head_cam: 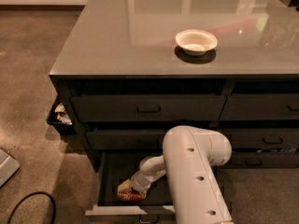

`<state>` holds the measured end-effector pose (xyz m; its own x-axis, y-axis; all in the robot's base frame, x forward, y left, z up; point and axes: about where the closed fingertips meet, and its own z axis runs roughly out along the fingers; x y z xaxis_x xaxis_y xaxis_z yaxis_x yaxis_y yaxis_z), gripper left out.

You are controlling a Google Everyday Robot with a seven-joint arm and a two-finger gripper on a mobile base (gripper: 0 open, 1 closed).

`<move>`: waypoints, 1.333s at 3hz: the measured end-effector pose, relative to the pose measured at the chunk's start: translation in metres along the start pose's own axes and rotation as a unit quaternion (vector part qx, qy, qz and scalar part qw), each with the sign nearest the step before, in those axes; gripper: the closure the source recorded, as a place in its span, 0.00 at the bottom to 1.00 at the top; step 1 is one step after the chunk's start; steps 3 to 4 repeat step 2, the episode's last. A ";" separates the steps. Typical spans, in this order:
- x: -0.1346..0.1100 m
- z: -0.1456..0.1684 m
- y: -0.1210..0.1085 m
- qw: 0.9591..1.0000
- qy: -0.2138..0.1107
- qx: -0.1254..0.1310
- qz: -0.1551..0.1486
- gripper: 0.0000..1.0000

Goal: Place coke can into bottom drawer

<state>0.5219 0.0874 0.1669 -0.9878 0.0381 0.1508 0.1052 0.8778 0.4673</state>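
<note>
Brown floor lies left of the grey desk [117,41]. At 7 o'clock the bottom drawer [108,178] is pulled open. The coke can [131,197] is down inside it, near the front. The end effector [138,186] is right on the can, but I cannot tell if it grips. At 1 o'clock sits a white bowl [196,41]. I think the job is almost done: lift the arm out.
</note>
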 end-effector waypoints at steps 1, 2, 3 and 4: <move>0.002 -0.009 0.003 1.000 -0.011 -0.005 -0.007 0.00; 0.002 -0.009 0.003 1.000 -0.011 -0.005 -0.007 0.00; 0.002 -0.009 0.003 1.000 -0.011 -0.005 -0.007 0.00; 0.002 -0.009 0.003 1.000 -0.011 -0.005 -0.007 0.00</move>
